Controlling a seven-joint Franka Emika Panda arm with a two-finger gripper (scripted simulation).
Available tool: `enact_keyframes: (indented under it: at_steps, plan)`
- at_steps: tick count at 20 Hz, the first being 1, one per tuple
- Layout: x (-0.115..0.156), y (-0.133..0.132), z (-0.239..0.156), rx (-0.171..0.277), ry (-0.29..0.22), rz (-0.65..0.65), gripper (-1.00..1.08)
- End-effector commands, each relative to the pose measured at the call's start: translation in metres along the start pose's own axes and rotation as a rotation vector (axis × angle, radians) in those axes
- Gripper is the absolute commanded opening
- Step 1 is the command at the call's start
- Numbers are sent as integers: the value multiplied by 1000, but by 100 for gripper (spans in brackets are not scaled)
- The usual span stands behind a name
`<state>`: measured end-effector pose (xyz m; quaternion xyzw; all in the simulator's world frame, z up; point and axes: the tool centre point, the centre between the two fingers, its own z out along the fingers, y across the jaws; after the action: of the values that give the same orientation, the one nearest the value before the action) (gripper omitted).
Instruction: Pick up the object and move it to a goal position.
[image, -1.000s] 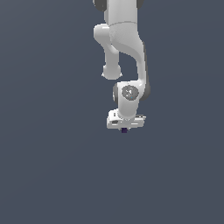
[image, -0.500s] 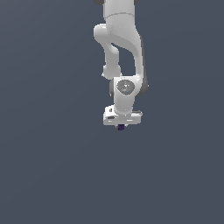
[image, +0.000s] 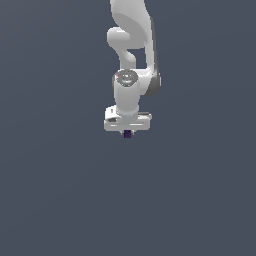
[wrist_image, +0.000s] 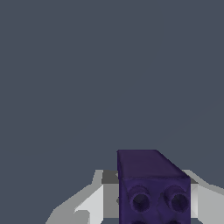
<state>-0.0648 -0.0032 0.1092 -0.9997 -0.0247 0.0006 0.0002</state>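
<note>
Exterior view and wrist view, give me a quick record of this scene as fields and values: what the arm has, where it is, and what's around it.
arm: one white Panda arm, reaching down from the top of the exterior view
tool: white tool, pointing downward
tool state: shut on the purple block
object: small dark purple block, cuboid, with round holes in the face nearest the wrist camera
object position: between the fingers, under the tool
surroundings: plain grey-blue background, no other things visible
goal marker: none visible in either view
</note>
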Motion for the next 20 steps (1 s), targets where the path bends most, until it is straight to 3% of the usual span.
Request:
enact_keyframes:
  at_steps: [1,20]
  plan:
    - [-8,18,-22,1,1,0,-100]
    - [-69,162,-196,3,2,1,-100]
